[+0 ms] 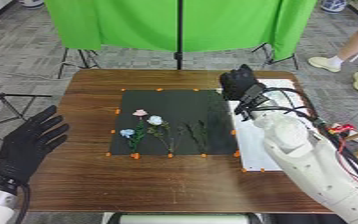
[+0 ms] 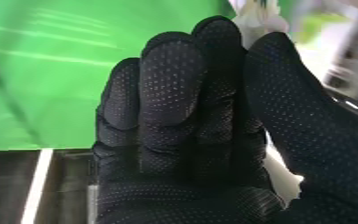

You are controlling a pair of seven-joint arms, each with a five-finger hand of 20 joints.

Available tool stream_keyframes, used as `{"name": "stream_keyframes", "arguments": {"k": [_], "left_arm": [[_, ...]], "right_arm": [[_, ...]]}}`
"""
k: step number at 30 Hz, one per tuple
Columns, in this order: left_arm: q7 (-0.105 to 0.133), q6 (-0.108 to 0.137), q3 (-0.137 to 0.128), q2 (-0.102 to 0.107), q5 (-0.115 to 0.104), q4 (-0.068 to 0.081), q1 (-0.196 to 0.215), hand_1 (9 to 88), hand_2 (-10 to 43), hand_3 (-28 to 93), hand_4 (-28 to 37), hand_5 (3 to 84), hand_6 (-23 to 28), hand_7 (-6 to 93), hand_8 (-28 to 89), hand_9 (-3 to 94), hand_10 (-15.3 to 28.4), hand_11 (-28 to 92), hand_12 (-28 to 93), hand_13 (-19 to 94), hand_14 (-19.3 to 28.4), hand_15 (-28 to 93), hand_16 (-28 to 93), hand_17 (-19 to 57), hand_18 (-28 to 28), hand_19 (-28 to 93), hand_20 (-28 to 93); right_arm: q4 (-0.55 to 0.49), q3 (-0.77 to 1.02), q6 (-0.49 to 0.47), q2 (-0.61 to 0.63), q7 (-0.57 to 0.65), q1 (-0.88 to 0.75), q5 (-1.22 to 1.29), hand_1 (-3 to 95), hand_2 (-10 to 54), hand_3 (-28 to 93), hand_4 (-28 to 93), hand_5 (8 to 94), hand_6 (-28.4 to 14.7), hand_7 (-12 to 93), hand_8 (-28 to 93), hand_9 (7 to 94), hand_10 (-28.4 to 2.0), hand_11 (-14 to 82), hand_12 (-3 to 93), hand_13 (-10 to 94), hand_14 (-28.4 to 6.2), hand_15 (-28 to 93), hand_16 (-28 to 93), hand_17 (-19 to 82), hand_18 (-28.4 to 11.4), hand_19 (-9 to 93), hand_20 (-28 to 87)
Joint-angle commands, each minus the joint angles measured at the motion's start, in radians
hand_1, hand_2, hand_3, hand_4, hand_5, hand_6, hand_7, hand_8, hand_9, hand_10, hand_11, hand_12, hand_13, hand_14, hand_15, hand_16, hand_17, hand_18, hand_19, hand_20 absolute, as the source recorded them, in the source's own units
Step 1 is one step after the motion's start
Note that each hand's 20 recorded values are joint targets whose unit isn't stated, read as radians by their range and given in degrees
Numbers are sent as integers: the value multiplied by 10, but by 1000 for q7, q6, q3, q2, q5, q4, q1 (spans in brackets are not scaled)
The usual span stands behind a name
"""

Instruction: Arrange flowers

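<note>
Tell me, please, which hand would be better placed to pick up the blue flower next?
The left, I think. The left hand is open and closer to the blue flower, which lies near the left edge of the dark mat. The right hand is farther off, by the mat's far right corner.

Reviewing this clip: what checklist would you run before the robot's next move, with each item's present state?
1. Pink flower, white flower and blue flower on the dark mat: ok.
2. Left hand away from the flowers: ok.
3. Right hand over the flowers: not ok, it is by the mat's far right corner, near the white sheet.
4. Right hand's fingers straight: not ok, they are curled.
5. Right hand empty: cannot tell, a pale shape appears beside its fingertips.
</note>
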Motion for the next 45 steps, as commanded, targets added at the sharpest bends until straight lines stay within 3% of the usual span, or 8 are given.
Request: {"name": "stream_keyframes", "arguments": {"k": [1,15,22,29,45], "left_arm": [[-14,-8,8,0,-1,9,-1,244,-8,700,-283,269,22,211,-118,216,102,232,157,166,134,346,-17,-115,190,409,74],[-16,-5,5,-2,-1,8,3,243,-9,701,-282,269,22,212,-119,217,104,230,156,167,133,347,-17,-114,189,409,74],[-17,-10,16,1,-3,12,-4,244,-9,701,-282,269,22,211,-119,216,103,230,157,167,132,345,-17,-114,190,410,74],[-16,-11,17,1,-4,12,-1,244,-9,701,-282,270,22,211,-119,217,103,231,157,167,133,345,-16,-115,190,410,74],[-9,-4,15,3,-6,10,6,244,-9,701,-282,270,22,212,-120,218,103,232,156,167,134,345,-16,-114,190,409,74]], "right_arm": [[-28,-69,-25,-142,-66,28,-18,477,-95,840,-283,696,41,553,-82,883,-6,210,491,820,9,490,374,318,-151,760,364],[-88,-123,-96,-139,-106,-44,-55,476,-95,842,-283,694,42,555,-82,882,-7,209,492,819,10,491,374,316,-149,759,364],[-72,-149,-103,-162,-100,-36,-73,477,-95,839,-283,694,42,555,-85,882,-6,209,490,819,9,490,373,316,-148,759,363],[-26,-159,-67,-179,-79,-18,-82,478,-95,835,-283,694,43,555,-84,881,-6,209,491,819,10,491,372,316,-148,758,363],[-7,-163,-100,-165,-43,-22,-117,445,-95,815,-283,679,43,538,-97,868,-10,190,475,806,8,492,363,306,-145,752,362]]}}
